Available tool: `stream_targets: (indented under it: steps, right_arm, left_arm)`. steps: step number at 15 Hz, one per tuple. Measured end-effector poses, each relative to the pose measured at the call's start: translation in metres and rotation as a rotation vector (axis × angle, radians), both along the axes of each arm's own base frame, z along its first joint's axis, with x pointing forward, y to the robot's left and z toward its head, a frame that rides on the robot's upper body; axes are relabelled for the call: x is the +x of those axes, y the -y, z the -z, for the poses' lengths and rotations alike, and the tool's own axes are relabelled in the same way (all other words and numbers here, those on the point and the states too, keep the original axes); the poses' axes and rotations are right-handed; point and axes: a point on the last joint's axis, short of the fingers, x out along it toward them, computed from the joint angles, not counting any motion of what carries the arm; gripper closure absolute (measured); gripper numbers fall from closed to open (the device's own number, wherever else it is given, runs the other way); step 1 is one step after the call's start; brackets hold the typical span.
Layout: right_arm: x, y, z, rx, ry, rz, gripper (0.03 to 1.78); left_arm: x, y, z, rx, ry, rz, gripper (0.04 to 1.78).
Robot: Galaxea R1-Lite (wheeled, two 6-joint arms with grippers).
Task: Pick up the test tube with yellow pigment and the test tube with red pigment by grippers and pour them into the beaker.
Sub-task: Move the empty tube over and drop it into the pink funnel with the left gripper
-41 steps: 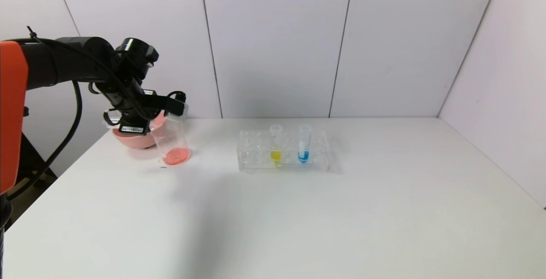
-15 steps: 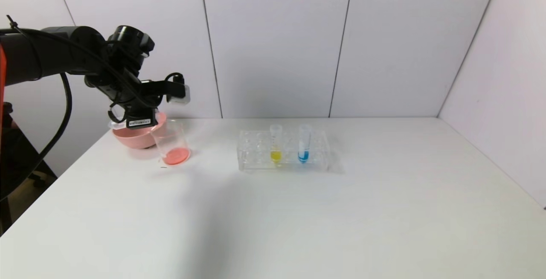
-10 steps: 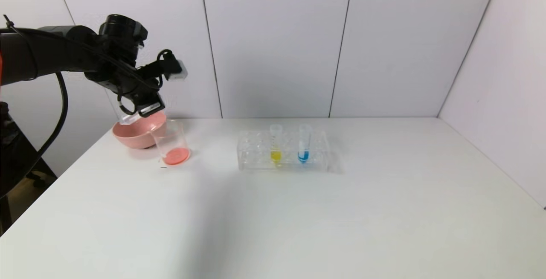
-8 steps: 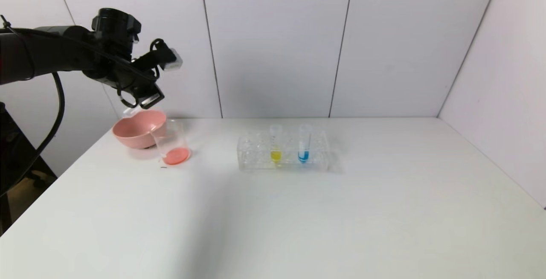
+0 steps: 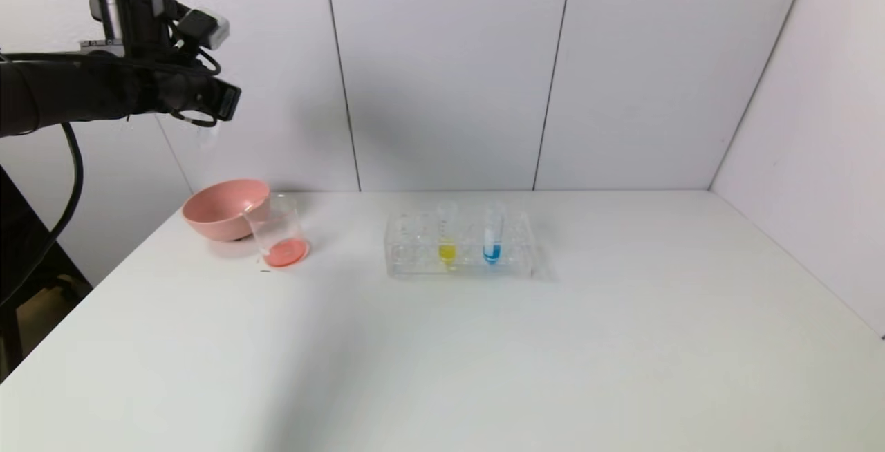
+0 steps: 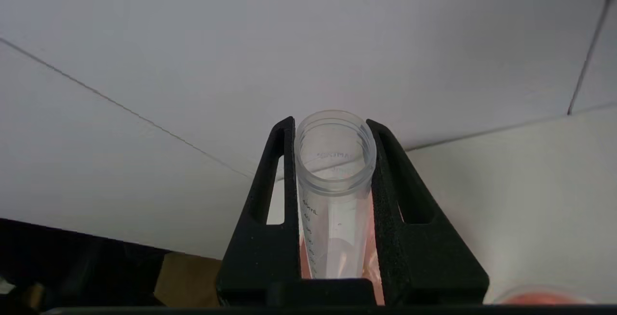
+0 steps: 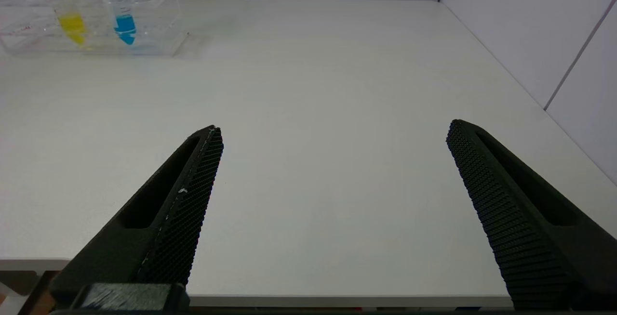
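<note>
I judge the task about half done. The beaker (image 5: 278,231) stands on the bench (image 5: 442,341) just beside the pink bowl (image 5: 222,207), and a red-orange pool lies at its bottom, so the red pour looks finished. The test tube with yellow pigment (image 5: 447,238) stands upright in the clear rack (image 5: 459,245), next to the blue tube (image 5: 492,234), untouched; it has yet to be lifted and poured.

My left pincer (image 6: 332,137) is clamped narrow on the test tube with red pigment (image 6: 334,194), one finger on each side of it. I look into its open mouth and it appears empty, with only a pinkish tint down the wall. In the head view this pincer is high above the bowl, well clear of the beaker.

My right pincer (image 7: 332,146) hangs low over the near edge of the bench, well apart from the rack, fingers spread wide and holding nothing.
</note>
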Motion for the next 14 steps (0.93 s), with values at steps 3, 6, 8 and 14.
stream_targets:
  steps: [3, 6, 8, 14]
  right_arm:
    - [0.000, 0.000, 0.000, 0.000, 0.000, 0.000, 0.11]
    - [0.000, 0.000, 0.000, 0.000, 0.000, 0.000, 0.11]
    - [0.000, 0.000, 0.000, 0.000, 0.000, 0.000, 0.11]
    - [0.000, 0.000, 0.000, 0.000, 0.000, 0.000, 0.11]
  left_arm:
    - [0.004, -0.019, -0.001, -0.122, 0.085, -0.066, 1.37]
    - [0.010, -0.024, 0.013, -0.264, 0.073, -0.135, 1.37]
    - [0.014, -0.028, 0.028, -0.326, 0.046, -0.178, 1.37]
    - [0.027, -0.038, 0.077, -0.423, 0.028, -0.219, 1.37]
